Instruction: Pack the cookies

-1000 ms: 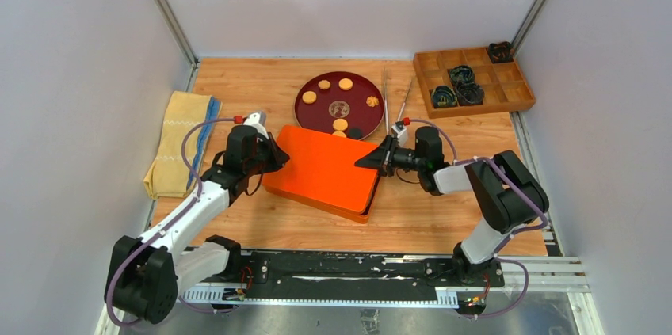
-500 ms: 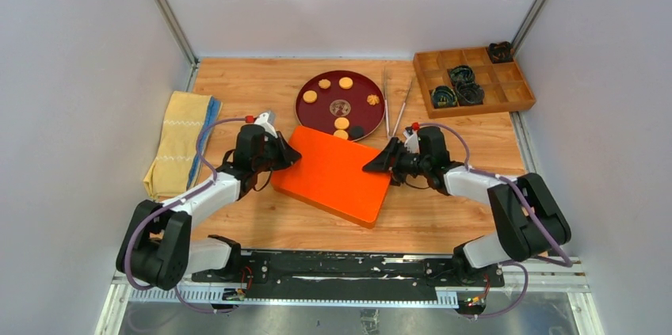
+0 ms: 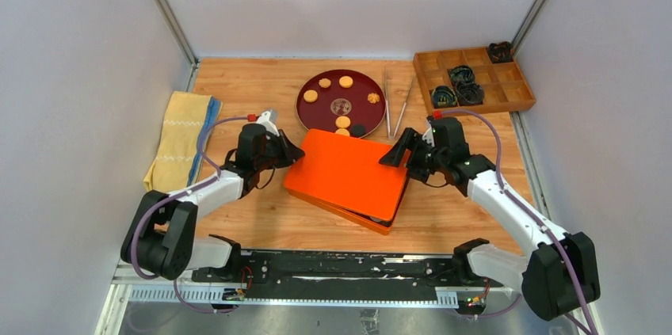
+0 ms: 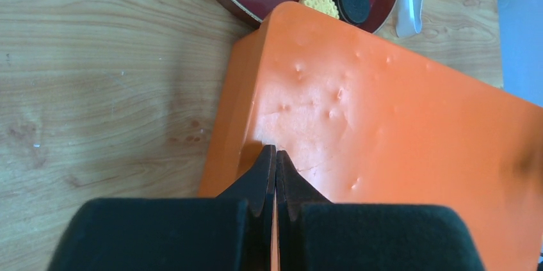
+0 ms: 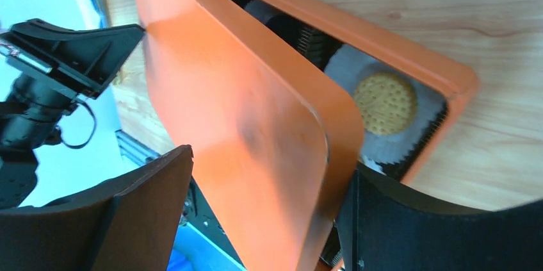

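An orange lid [image 3: 349, 173] lies askew over an orange box [image 3: 379, 222], whose near right corner shows beneath it. In the right wrist view a tan cookie [image 5: 385, 103] sits in a white paper cup inside the box [image 5: 410, 59]. More cookies [image 3: 342, 122] lie on a maroon plate [image 3: 301, 107], tan ones and a black one [image 4: 353, 0]. My left gripper [image 3: 292, 153] is shut, its tips [image 4: 275, 150] against the lid's left edge. My right gripper [image 3: 398, 151] is open, its fingers standing wide on either side of the lid's right edge [image 5: 269, 162].
One pair of metal tongs [image 3: 388, 105] lies just right of the plate. A wooden compartment tray [image 3: 475, 80] with dark items stands at the back right. A folded yellow towel [image 3: 181, 141] lies along the left wall.
The lid has slid to the right with both arms following it. My right gripper has opened from a grip on the lid's right edge. The box's near corner now shows.
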You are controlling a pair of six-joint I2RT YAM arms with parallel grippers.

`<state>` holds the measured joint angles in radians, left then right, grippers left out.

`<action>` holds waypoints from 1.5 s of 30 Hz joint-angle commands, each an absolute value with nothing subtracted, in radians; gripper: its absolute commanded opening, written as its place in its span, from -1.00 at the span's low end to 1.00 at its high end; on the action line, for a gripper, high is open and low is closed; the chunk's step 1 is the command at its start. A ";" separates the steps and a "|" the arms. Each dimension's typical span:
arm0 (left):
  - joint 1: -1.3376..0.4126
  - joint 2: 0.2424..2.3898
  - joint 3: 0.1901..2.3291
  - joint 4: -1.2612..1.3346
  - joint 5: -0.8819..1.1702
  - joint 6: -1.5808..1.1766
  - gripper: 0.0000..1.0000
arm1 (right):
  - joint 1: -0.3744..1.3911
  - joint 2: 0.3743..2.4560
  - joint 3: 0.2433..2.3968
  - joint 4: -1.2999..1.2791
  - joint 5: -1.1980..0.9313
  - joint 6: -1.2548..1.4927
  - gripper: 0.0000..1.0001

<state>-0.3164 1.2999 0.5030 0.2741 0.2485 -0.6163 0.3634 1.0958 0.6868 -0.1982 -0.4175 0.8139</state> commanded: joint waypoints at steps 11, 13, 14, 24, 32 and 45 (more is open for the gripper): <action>-0.319 1.422 0.469 0.262 0.285 -0.628 -1.00 | 0.351 0.972 0.734 -0.603 -0.099 0.765 0.60; -0.319 1.425 0.472 0.271 0.299 -0.632 -1.00 | 0.349 0.924 0.748 -0.652 -0.038 0.766 0.57; -0.319 1.420 0.474 0.271 0.304 -0.641 -1.00 | 0.349 0.912 0.753 -0.672 -0.016 0.763 0.56; -0.279 1.162 0.723 -0.179 0.026 -0.678 -1.00 | 0.350 0.975 0.727 -0.741 0.108 0.741 -0.92; -0.097 1.248 0.691 -0.266 -0.061 -0.659 -1.00 | 0.350 1.094 0.684 -0.679 0.078 0.715 -1.00; -0.253 1.497 0.658 0.042 0.136 -0.699 -1.00 | 0.358 1.327 0.668 -0.452 -0.148 0.663 -1.00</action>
<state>-0.1661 1.4685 0.6338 -0.0574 0.0788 -0.6884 0.3599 1.2430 0.6380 -0.5442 -0.0269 0.7044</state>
